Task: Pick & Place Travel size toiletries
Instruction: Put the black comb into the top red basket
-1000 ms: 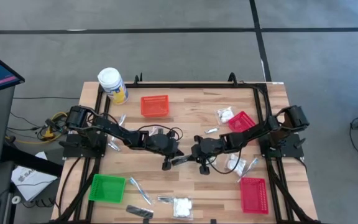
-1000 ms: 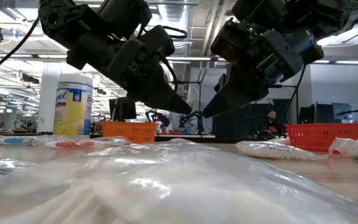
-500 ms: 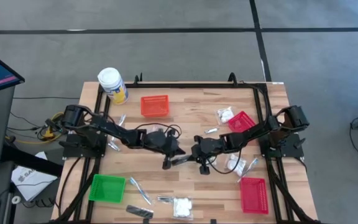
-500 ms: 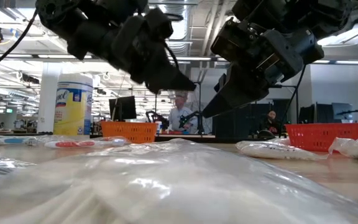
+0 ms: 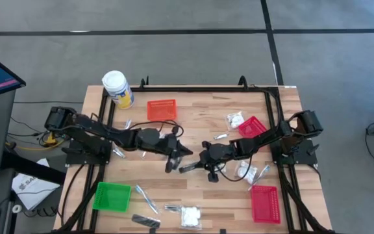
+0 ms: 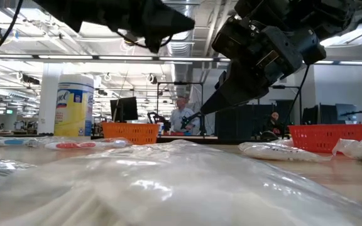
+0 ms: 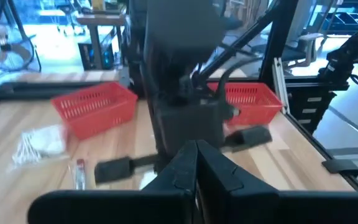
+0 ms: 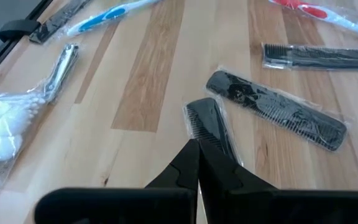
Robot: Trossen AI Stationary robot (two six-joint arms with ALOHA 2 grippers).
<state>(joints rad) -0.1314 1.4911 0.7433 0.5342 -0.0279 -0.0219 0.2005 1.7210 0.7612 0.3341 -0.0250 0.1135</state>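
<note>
My right gripper is shut at the table's middle and slants down toward the left. Its tip hangs a little above a dark comb in clear wrap, which lies flat on the wood and runs under the fingers. My left gripper is shut with nothing in it, raised high and nearly level, facing the right one. A second wrapped comb lies flat just beyond the first.
A third comb, toothbrushes, a nail clipper and cotton-swab packets lie scattered. Mesh baskets stand around: orange, red, green. The jar is at the far left.
My left gripper has risen well clear of the table, tipping up toward level while staying shut. The comb that lay under it now shows.
</note>
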